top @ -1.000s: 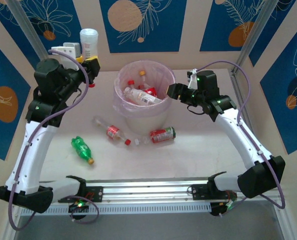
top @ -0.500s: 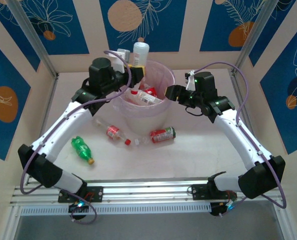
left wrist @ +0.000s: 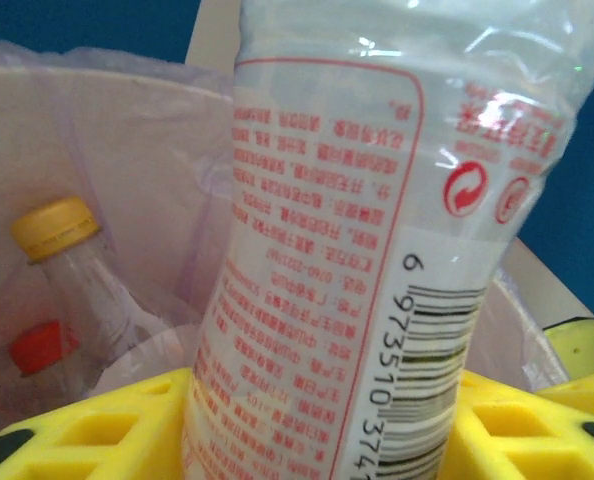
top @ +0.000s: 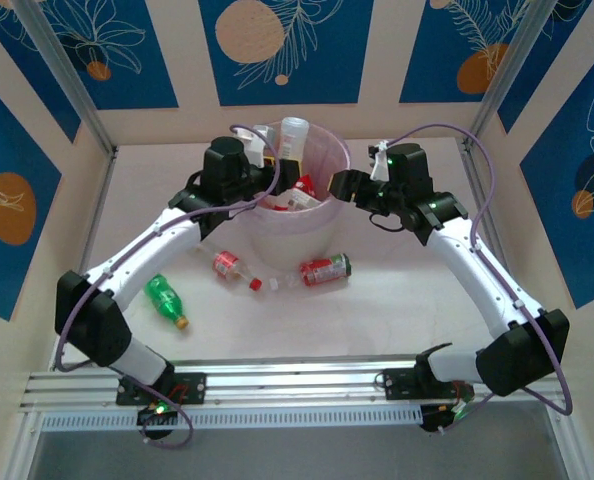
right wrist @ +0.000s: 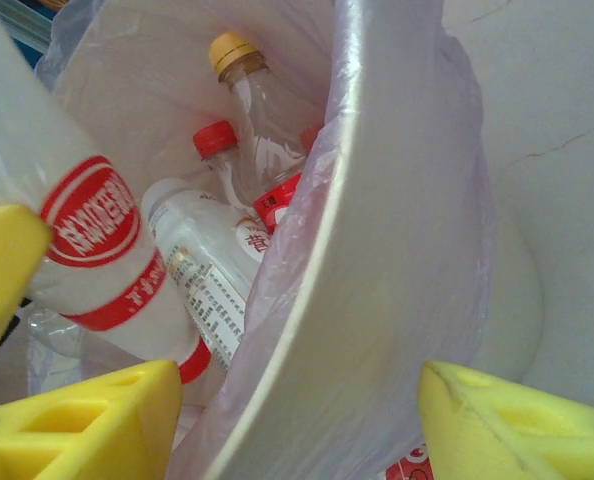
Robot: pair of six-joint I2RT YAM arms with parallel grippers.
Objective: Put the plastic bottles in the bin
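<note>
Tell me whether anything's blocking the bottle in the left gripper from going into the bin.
Nothing visible. The left gripper holds the pale-labelled bottle at the bin's open mouth; bottles inside lie lower.

The bin [top: 295,238] is white, lined with a pink-lilac bag [right wrist: 397,200]. The pale-labelled bottle [left wrist: 357,250] bears red print and a black barcode. The green bottle [top: 163,297] has a yellow cap.

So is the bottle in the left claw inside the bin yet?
Not yet: the pale bottle is gripped in the left gripper, held over the bin's rim, above the bottles lying inside.
</note>
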